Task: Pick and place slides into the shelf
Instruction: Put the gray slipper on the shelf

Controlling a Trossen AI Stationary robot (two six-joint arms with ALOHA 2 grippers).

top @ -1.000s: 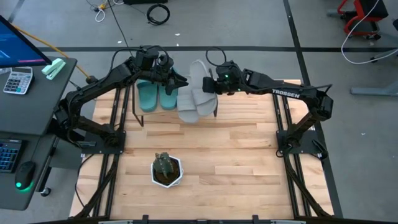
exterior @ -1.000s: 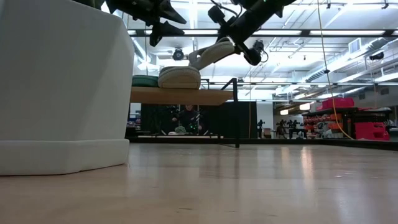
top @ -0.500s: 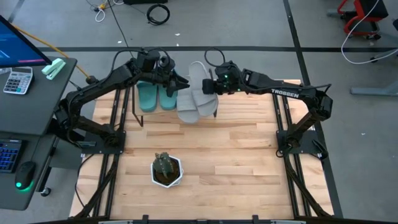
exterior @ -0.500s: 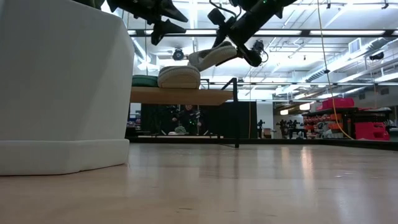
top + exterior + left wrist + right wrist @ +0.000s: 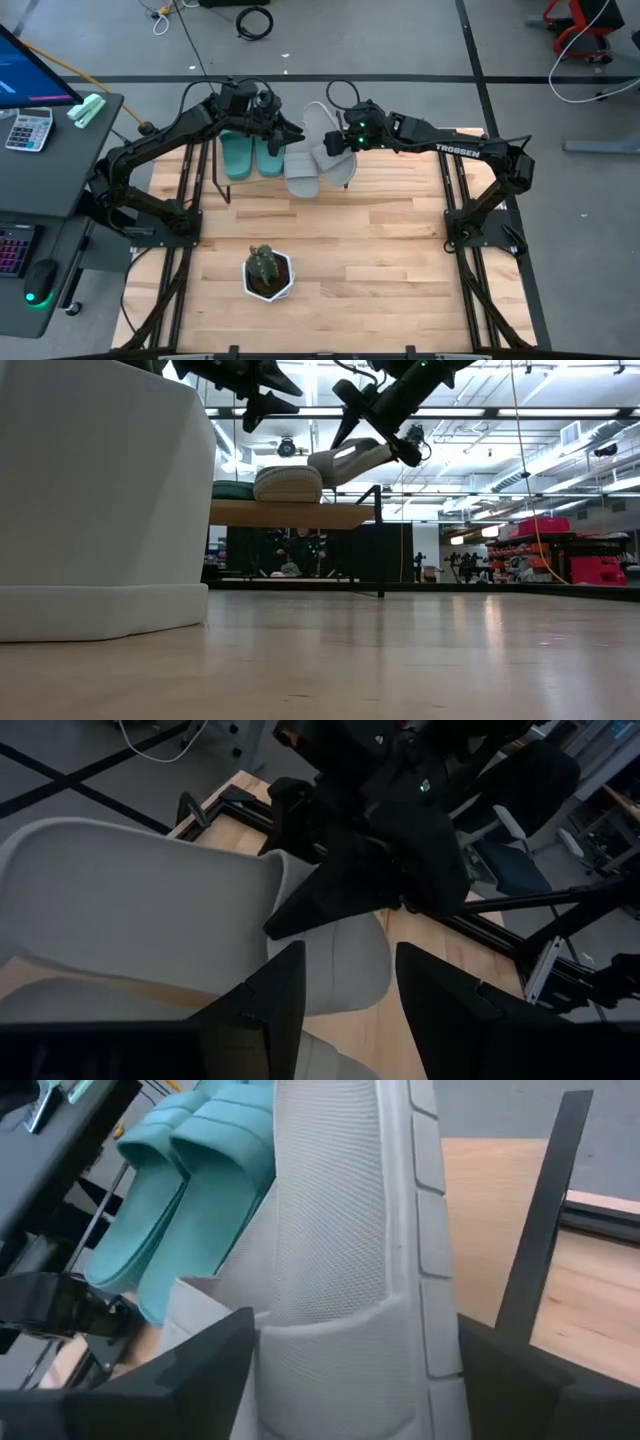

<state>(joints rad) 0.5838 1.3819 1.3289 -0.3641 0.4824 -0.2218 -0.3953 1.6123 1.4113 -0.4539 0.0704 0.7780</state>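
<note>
1. The shelf [image 5: 330, 186] stands at the far side of the table [image 5: 380, 260].
2. Two teal slides [image 5: 252, 155] lie side by side on its left part.
3. One grey slide [image 5: 302, 172] lies flat next to them.
4. The other grey slide [image 5: 328, 135] lies tilted beside it.
5. The right gripper [image 5: 340, 140] is over that tilted slide, fingers spread wide on both sides.
6. The left gripper [image 5: 293, 132] hangs above the flat grey slide, fingers partly apart, holding nothing.
7. A potted plant [image 5: 267, 272] sits near.

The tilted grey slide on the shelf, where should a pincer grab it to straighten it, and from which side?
Probably by its raised right-hand side edge, coming from above on the right. The tilted grey slide leans on the other grey slide with that edge lifted clear of the shelf, where the open right pincer straddles it.
</note>
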